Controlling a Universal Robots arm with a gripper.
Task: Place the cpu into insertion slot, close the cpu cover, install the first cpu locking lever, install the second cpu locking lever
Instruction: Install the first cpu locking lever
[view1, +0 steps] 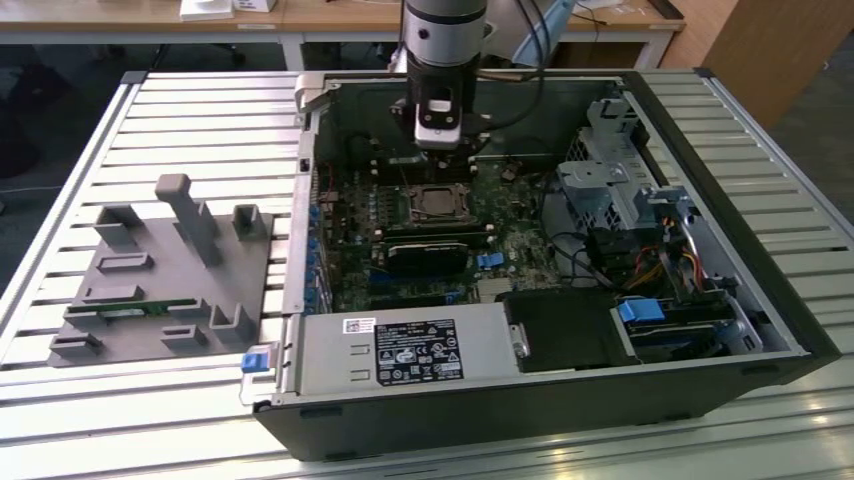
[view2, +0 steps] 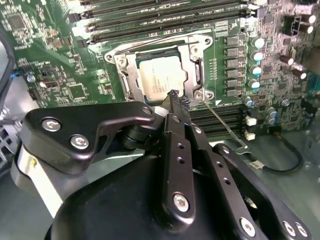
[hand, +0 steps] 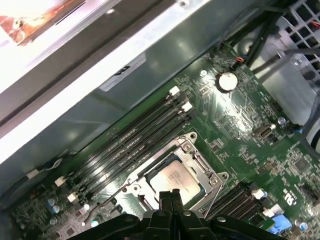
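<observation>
The cpu (view2: 161, 75) lies in the insertion slot (view1: 438, 203) on the green board, its pale metal top showing. Around it, the silvery cpu cover (view2: 131, 76) lies flat, the chip visible through its window. A thin wire locking lever (view2: 220, 122) sticks out loose from one socket corner, across the black memory slots. My gripper (view2: 174, 95) hovers just over the socket's edge beside that corner, fingers pressed together and holding nothing. In the first wrist view the cpu (hand: 175, 180) sits right beyond my gripper (hand: 170, 196). In the exterior view my gripper (view1: 442, 152) hangs above the socket.
The open computer case (view1: 747, 330) holds a black heatsink block (view1: 430, 255), a drive cage (view1: 607, 190) with cables, and a power supply (view1: 400, 352). A grey fixture (view1: 167, 275) stands on the slatted table at the exterior view's left. Memory slots (hand: 125, 150) flank the socket.
</observation>
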